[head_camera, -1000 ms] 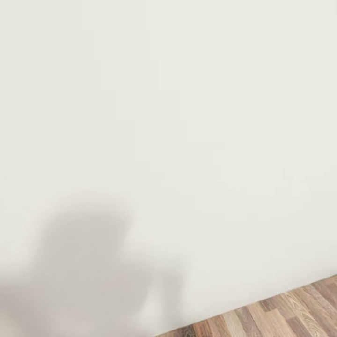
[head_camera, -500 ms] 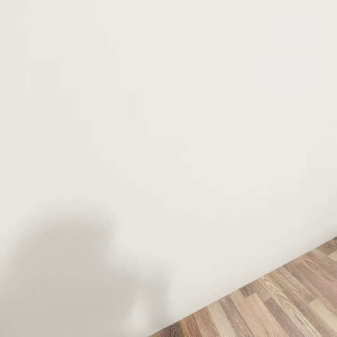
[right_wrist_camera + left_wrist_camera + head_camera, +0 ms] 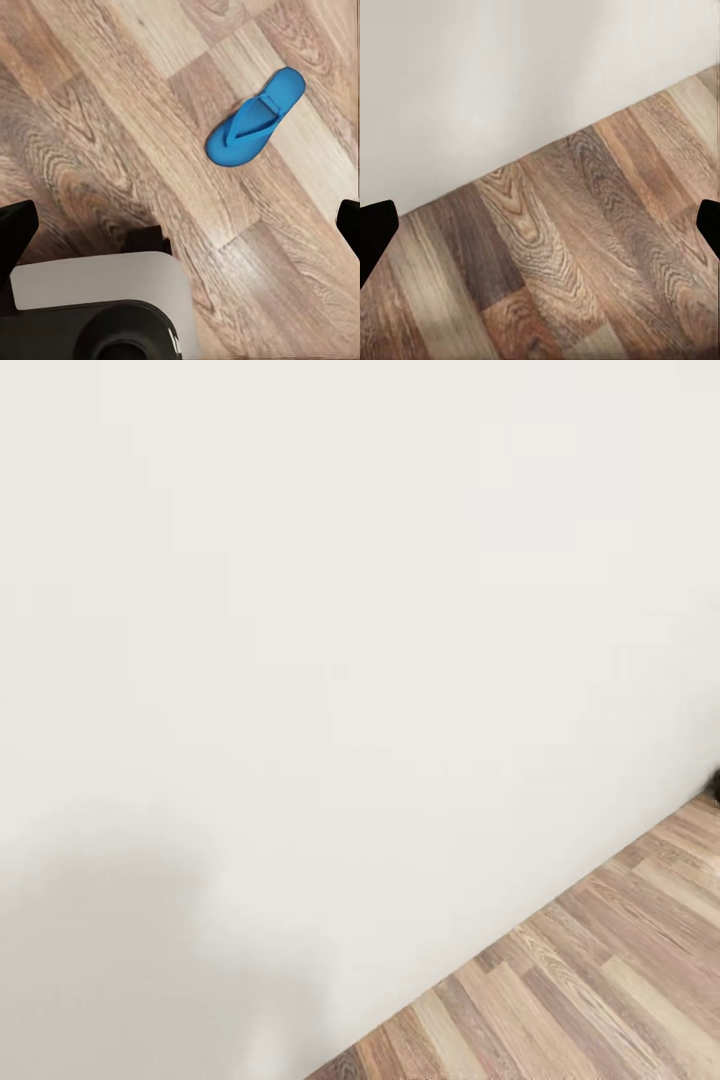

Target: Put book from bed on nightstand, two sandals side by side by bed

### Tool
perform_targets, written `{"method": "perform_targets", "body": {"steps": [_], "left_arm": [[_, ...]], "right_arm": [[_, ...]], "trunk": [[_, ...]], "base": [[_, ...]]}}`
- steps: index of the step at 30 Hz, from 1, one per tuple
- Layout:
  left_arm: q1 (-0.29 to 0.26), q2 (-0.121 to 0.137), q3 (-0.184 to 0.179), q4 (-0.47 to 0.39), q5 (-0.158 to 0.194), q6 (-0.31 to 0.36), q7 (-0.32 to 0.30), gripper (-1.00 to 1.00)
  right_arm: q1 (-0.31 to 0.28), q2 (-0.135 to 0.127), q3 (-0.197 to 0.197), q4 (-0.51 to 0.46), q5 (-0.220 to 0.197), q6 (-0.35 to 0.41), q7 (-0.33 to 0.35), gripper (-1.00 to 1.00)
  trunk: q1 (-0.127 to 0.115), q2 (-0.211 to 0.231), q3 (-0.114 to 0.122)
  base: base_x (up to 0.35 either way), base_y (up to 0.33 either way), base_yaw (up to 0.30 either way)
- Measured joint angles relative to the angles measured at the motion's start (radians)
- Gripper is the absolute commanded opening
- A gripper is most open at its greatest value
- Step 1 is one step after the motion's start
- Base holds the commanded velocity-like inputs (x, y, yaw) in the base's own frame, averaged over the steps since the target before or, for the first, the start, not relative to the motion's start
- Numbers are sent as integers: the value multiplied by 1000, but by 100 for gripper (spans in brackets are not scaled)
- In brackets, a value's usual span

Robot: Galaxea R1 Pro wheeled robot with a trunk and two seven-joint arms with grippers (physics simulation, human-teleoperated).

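One bright blue sandal (image 3: 255, 126) lies flat on the wood-plank floor (image 3: 112, 105) in the right wrist view, apart from my right gripper (image 3: 181, 225). That gripper is open, its dark fingertips (image 3: 16, 229) spread wide with nothing between them. My left gripper (image 3: 541, 229) is open too, over bare floor (image 3: 585, 247) near the foot of a white wall (image 3: 510, 75). The book, the bed and the nightstand are out of view.
In the head view a white wall (image 3: 300, 610) stands close in front, with my shadow low on it at the left. Plank floor (image 3: 600, 970) runs along its foot to the right. My grey base (image 3: 97, 300) sits near the sandal.
The head camera has swung: the wall's foot has slid up and left, more floor shows at the lower right, and a small dark thing has come in at the right edge.
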Motion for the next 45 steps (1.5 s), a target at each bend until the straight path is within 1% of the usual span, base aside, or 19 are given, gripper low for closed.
{"method": "perform_targets", "body": {"steps": [45], "left_arm": [[0,0,0,0,-1,0,0,100]], "right_arm": [[0,-1,0,0,-1,0,0,100]], "trunk": [[0,0,0]], "base": [[0,0,-284]]}}
